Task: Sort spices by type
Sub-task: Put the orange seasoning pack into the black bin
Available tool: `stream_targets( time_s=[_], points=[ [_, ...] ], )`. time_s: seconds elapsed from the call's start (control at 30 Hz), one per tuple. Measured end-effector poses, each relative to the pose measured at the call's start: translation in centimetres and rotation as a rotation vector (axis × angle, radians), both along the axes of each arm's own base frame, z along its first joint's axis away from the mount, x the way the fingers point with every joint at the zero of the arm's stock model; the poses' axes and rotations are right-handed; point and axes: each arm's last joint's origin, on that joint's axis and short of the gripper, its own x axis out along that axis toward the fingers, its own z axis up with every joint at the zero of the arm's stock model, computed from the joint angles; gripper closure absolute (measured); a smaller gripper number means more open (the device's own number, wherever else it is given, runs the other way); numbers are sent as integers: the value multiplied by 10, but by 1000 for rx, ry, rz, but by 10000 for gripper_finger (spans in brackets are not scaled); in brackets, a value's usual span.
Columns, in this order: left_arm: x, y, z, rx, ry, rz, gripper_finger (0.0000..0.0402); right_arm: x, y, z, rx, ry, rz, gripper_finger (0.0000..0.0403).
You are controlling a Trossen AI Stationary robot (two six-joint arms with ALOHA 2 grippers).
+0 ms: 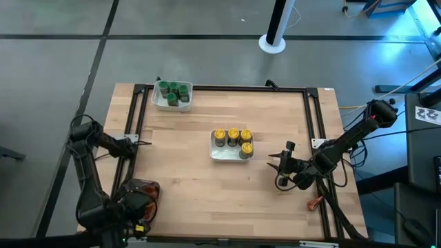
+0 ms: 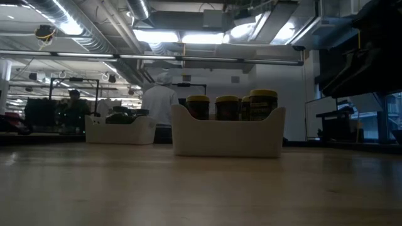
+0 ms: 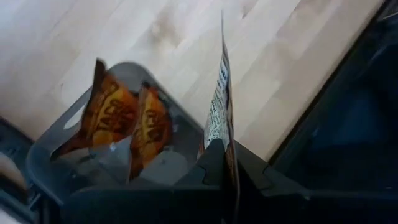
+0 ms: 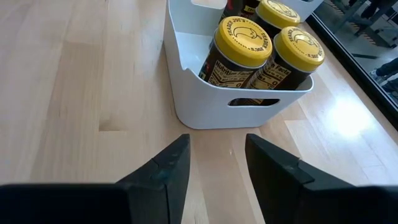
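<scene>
- Packet (image 3: 221, 118) pinched edge-on in clenched left gripper (image 3: 227, 165), print unreadable, above grey tub (image 3: 46, 155) holding two orange packets (image 3: 127, 121) at worktop's near-left corner.
- Right gripper (image 4: 214, 165) spread, empty, beside mid-worktop white tray (image 4: 205, 106) of yellow-lidded jars (image 4: 242, 40).
- Green-lidded jars (image 1: 172, 91) in far-left tray (image 1: 160, 102).

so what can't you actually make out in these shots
- Grey tub, left wrist view: its lower part is cut off by the left gripper, shut on a packet.
- Yellow-lid jars, right wrist view: far ones cropped.
- Green-lid jars, high view: too small to read.
</scene>
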Motion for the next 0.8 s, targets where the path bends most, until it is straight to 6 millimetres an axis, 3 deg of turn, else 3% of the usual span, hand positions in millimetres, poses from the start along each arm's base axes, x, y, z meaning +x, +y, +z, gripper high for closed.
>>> stream_targets(
  time_s=[0.3,0.8],
  points=[
    [-10,-2,-16,8,39,6,401,0,0,0,1,0,0,247],
    [-10,-1,-17,22,44,4,401,0,0,0,1,0,0,247]
  ],
)
